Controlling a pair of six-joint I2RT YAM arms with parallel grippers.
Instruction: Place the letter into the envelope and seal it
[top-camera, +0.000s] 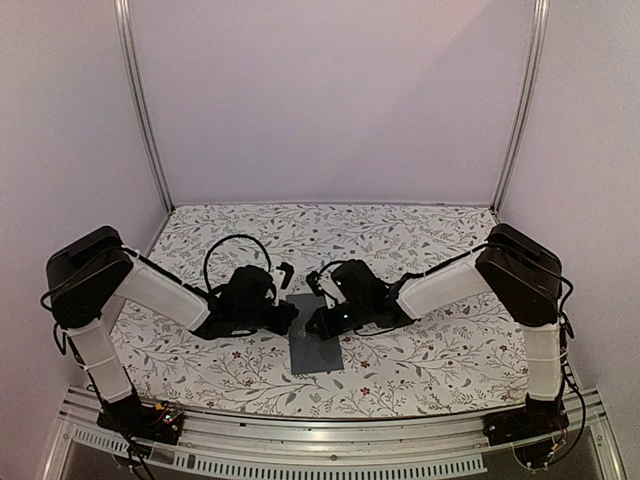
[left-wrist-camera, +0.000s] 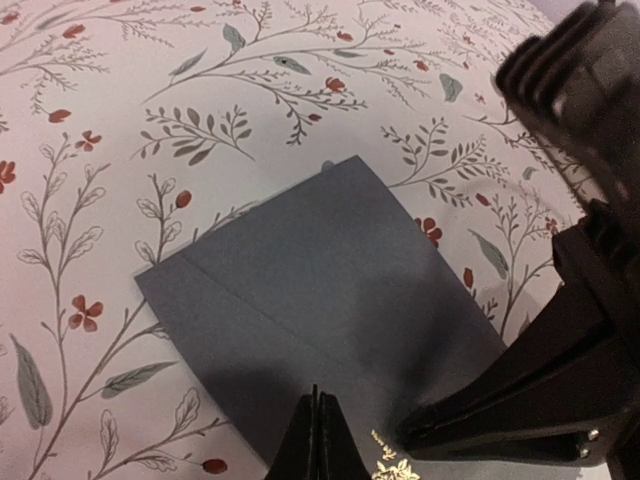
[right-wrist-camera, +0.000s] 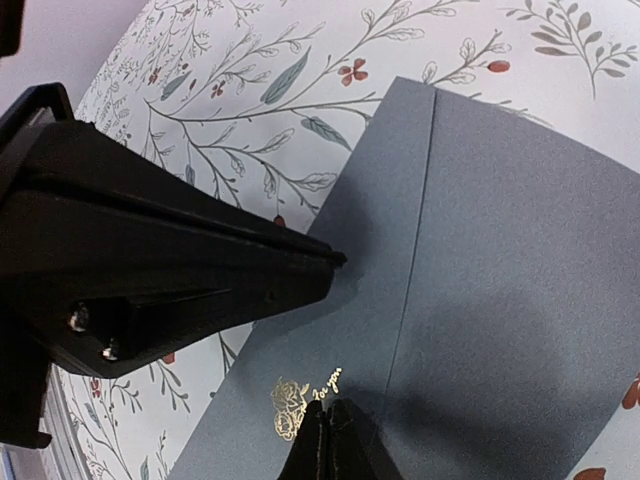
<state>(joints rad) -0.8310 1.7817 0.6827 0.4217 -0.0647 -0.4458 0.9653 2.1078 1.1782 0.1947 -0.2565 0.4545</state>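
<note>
The dark slate-grey envelope (top-camera: 316, 352) lies flat on the floral tablecloth between my arms, flap folded over, with a crease line across it. It partly fills the left wrist view (left-wrist-camera: 310, 270) and the right wrist view (right-wrist-camera: 500, 250). A small gold rose print (right-wrist-camera: 292, 408) sits on it. My left gripper (top-camera: 292, 312) is shut, its tips (left-wrist-camera: 318, 402) down on the envelope's far part. My right gripper (top-camera: 311, 324) is shut, its tips (right-wrist-camera: 328, 410) on the envelope beside the gold print. The two grippers point at each other, close together. The tan letter is out of view.
The floral tablecloth (top-camera: 420, 240) covers the table around the envelope. Pale walls and two metal frame posts (top-camera: 145, 110) bound the back and sides. A metal rail (top-camera: 330, 440) runs along the near edge by the arm bases.
</note>
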